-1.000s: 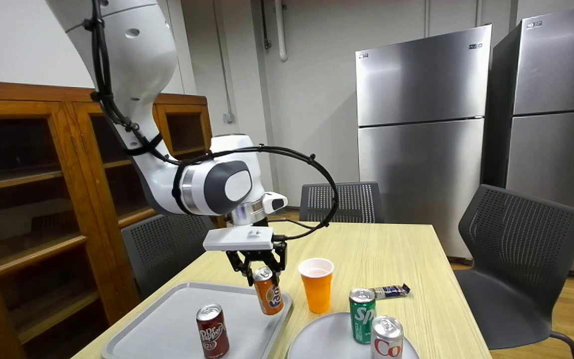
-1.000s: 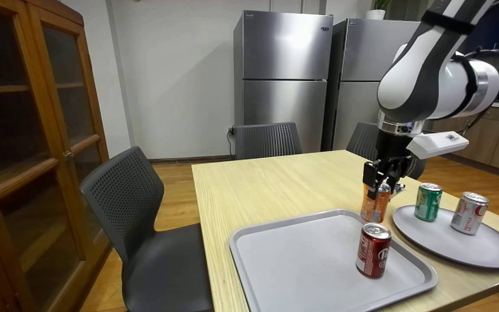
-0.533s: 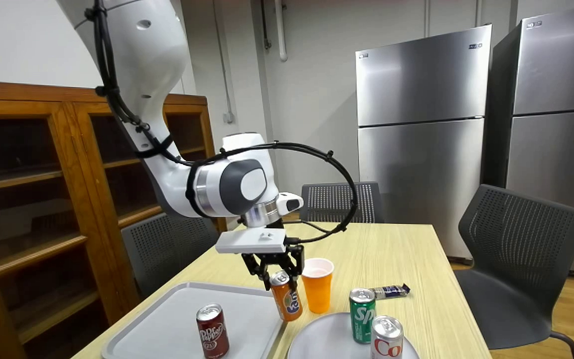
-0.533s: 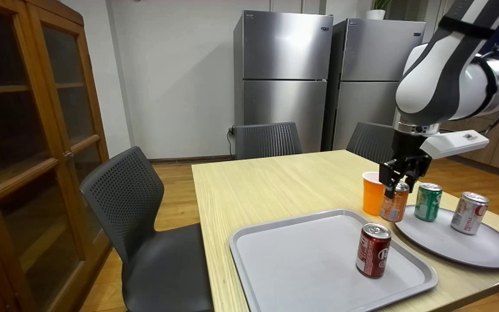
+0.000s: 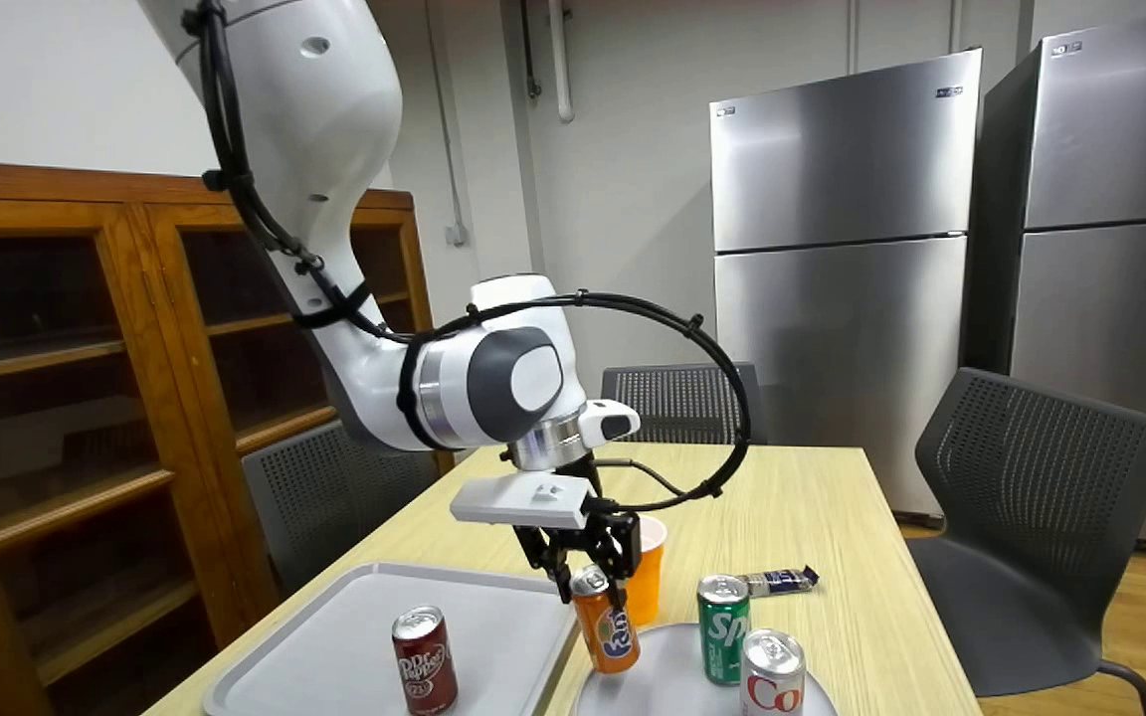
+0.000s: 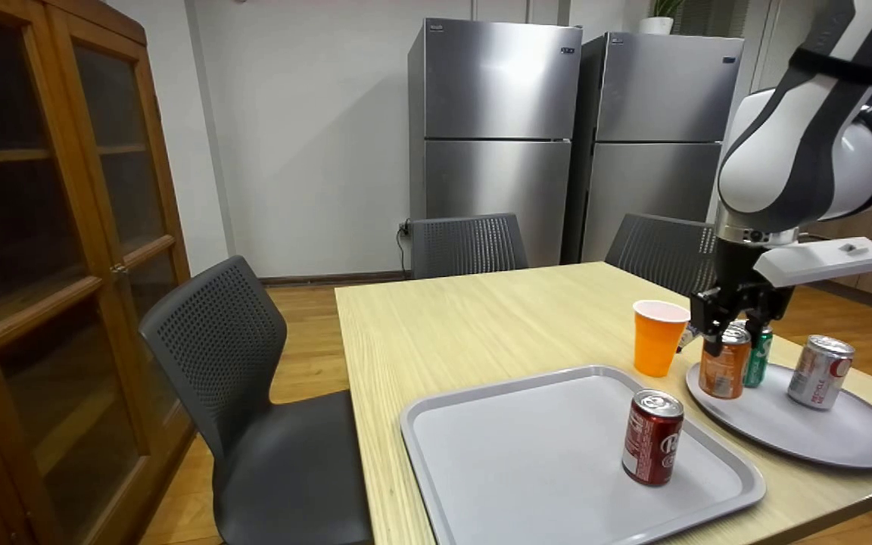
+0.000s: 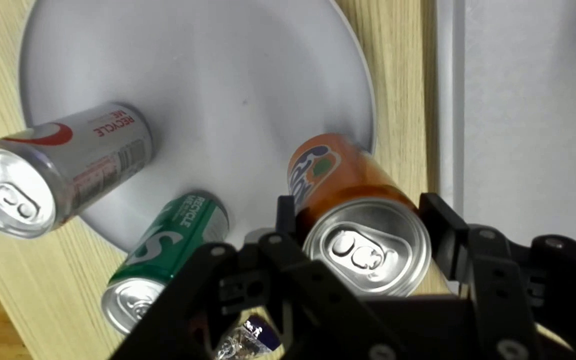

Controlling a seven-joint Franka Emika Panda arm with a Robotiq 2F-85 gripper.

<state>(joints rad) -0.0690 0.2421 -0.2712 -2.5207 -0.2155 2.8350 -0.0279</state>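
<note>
The gripper (image 5: 591, 597) clamps an orange Fanta can (image 7: 358, 215) between its jaws, grey plate (image 7: 218, 50) below them, contact unclear; apparently placing, next calling for gentle lowering, then release.

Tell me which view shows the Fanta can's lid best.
The wrist view: it looks down on the Fanta can, so the lid and its pull tab show clearly. Both exterior views show the lid smaller, partly covered by the claw.

The orange Fanta can (image 5: 606, 622) has a shiny silver top. The gripper (image 7: 360, 215) holds it, leaning a bit, over the edge of the round gray plate (image 7: 208, 75). I can't tell if it touches the plate.
</note>
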